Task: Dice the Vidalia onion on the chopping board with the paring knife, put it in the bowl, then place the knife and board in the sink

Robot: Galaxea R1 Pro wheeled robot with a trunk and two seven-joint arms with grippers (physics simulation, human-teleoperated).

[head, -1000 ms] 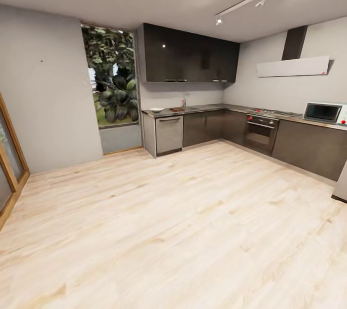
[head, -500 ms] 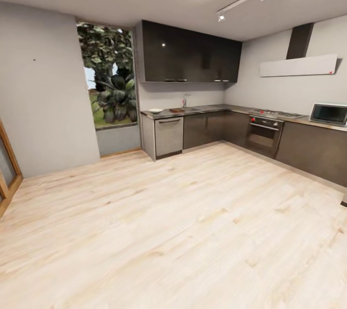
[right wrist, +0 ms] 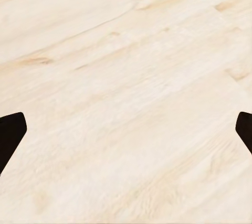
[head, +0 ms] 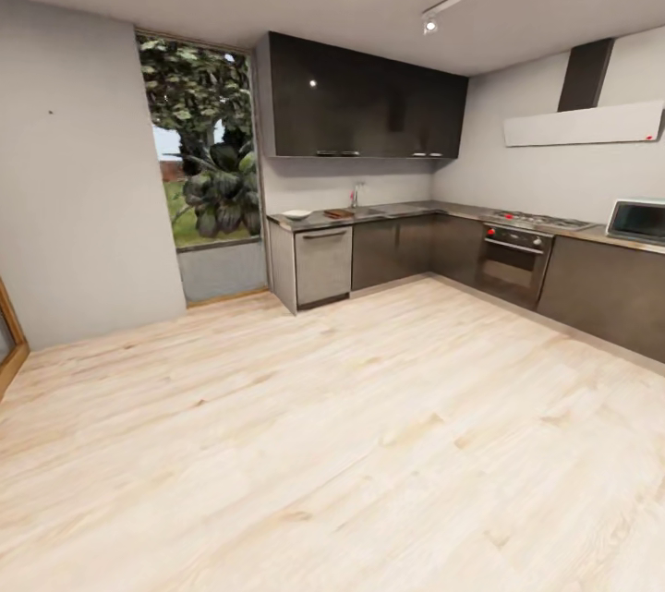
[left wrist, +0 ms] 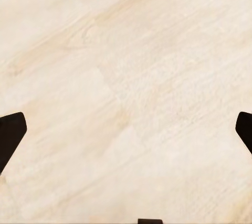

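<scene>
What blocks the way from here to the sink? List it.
Nothing visible does. Bare wooden floor stretches to the countertop where the sink's tap stands, with the chopping board and bowl beside it.

left gripper (left wrist: 126, 129) and right gripper (right wrist: 126, 129) spread wide, empty

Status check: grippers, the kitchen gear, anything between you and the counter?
Left gripper and right gripper open, empty, over wood floor. Bowl and chopping board on far countertop beside sink. No obstacle seen ahead.
</scene>
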